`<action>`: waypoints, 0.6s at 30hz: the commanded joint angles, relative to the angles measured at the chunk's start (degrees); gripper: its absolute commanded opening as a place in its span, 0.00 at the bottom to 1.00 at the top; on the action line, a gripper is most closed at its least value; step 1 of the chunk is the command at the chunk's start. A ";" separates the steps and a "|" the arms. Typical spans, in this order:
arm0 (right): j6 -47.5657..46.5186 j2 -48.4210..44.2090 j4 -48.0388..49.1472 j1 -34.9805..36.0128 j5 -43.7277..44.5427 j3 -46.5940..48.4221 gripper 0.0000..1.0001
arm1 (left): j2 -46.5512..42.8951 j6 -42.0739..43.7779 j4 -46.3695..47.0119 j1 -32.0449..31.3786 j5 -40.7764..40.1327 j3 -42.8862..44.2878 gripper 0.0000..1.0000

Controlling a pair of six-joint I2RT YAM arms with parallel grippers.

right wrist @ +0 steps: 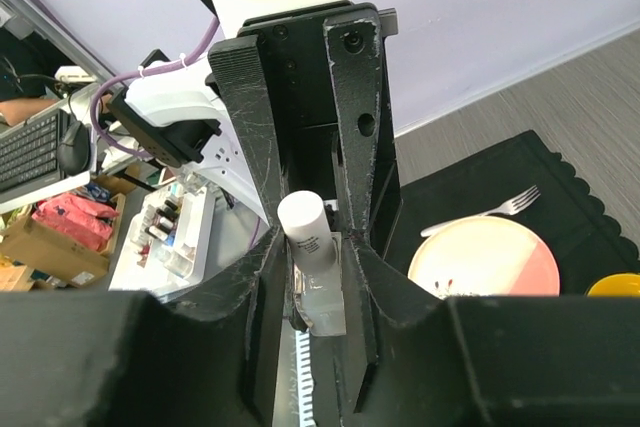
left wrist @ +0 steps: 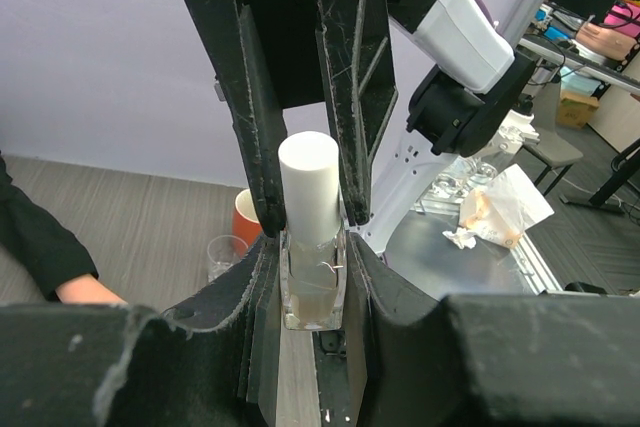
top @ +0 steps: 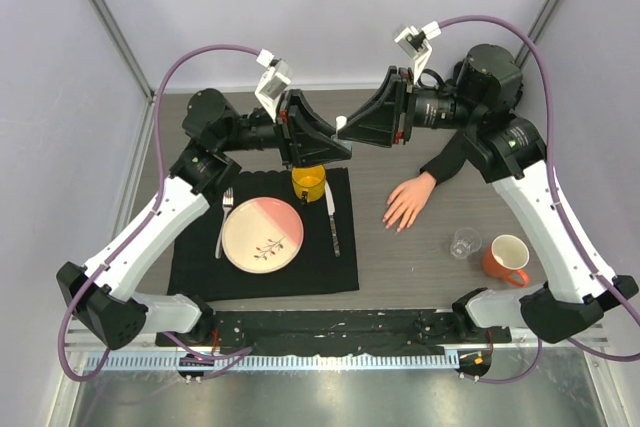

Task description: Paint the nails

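Left jaws clamp the small clear bottle (left wrist: pixel 315 287), pale liquid low inside; right jaws press on its body just below the white cap from opposite. Under the left jaws a yellow cup (top: pixel 309 183) sits on a black mat (top: pixel 200 267) with a pink-and-cream plate (top: pixel 262 234). Below the right jaws, to their outer side, the mannequin hand (top: pixel 408 201) lies flat on the grey counter (top: pixel 400 277), nails (top: pixel 398 224) too small to judge. Farther from the jaws stand a clear glass (top: pixel 464 242) and orange mug (top: pixel 506 259). Pale lilac walls enclose the counter.
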 commanded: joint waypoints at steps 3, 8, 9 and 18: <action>-2.20 0.60 -0.62 0.95 -0.77 0.84 0.23 | 0.27 0.36 0.21 0.22 -0.30 2.42 0.00; -11.07 1.13 -10.11 1.13 1.60 3.56 0.01 | 0.45 1.84 -2.69 0.22 -0.21 3.48 0.00; -12.13 1.05 -12.82 1.04 1.96 3.91 0.01 | 0.36 2.46 -4.52 0.22 -0.30 3.83 0.00; -23.47 1.48 -26.99 6.29 18.70 7.60 0.01 | 2.11 13.80 -22.73 0.22 -9.07 11.12 0.00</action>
